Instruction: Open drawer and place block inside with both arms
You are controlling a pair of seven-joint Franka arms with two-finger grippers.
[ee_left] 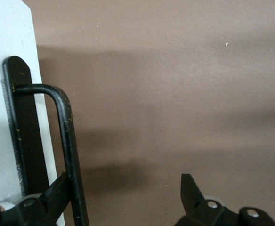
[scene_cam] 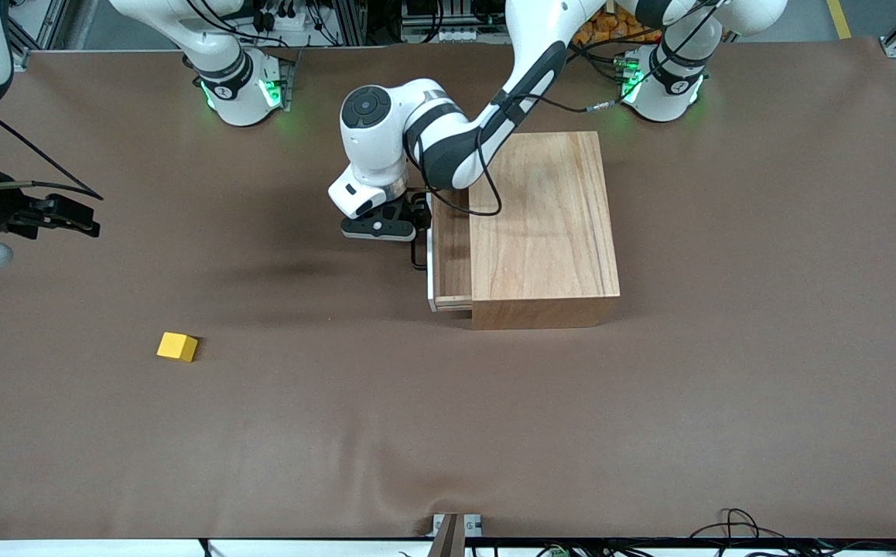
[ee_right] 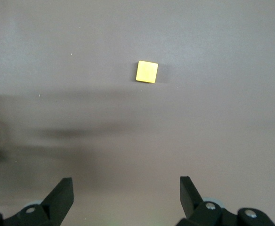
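Brown matte cloth, faintly wrinkled, covers the whole counter (scene_cam: 649,433), with the plain wooden box (scene_cam: 545,224) set near the left arm's base. Its drawer (scene_cam: 452,247) is pulled partly out toward the right arm's end of the counter, showing a shallow light-wood tray, a white-edged front panel and a thin black wire handle (ee_left: 67,141) whose long axis runs along that panel. At that handle sits the left tool (scene_cam: 409,226); in the left wrist view one finger lies against the wire and the other stands well apart from it, so the tool is released, hooked on the wire at most. Nearer the front camera and well toward the right arm's end, the block (scene_cam: 177,346) rests alone on the cloth, a small bright yellow cube with crisp, smooth faces. Above that end of the counter hangs the right tool (scene_cam: 69,216), spread wide and empty; the cube lies ahead of its fingers (ee_right: 62,197), not between them. That arm is clearly the nearer one for the pick.
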